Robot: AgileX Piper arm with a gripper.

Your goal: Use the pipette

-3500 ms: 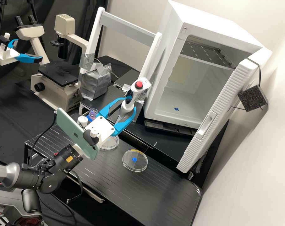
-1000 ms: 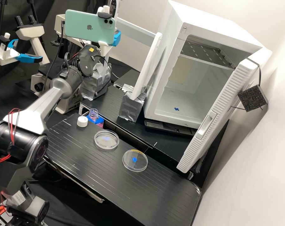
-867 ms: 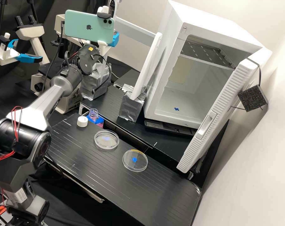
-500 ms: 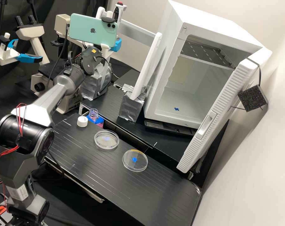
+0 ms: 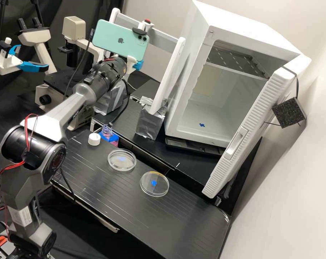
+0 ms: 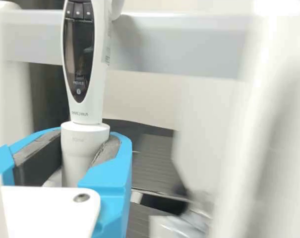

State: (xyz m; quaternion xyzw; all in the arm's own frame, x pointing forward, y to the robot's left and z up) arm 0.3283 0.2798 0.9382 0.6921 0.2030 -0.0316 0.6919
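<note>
Behind the phone on the arm, a blue part of my gripper (image 5: 138, 65) shows in the high view, high over the rear of the bench. The red top of the pipette (image 5: 147, 22) stands up just beyond the phone. In the wrist view my gripper (image 6: 84, 148) is shut on the white pipette (image 6: 85, 106), its padded fingers on either side of the grey-white lower body. The pipette is about upright, its tip hidden. An uncapped clear bottle (image 5: 106, 131) stands in a blue holder. Two clear dishes (image 5: 122, 159) (image 5: 154, 183) lie on the black platform.
A white rack's grey crossbar (image 5: 163, 39) and right post (image 5: 168, 77) are close to the pipette. The open white incubator (image 5: 206, 126) stands at the right, a microscope (image 5: 73, 27) behind left. A white cap (image 5: 94, 139) sits beside the bottle.
From near the right post, the gripper and pipette went to the back left. Over the last second they have come rightward and slightly lower in the high view, with the pipette still held.
</note>
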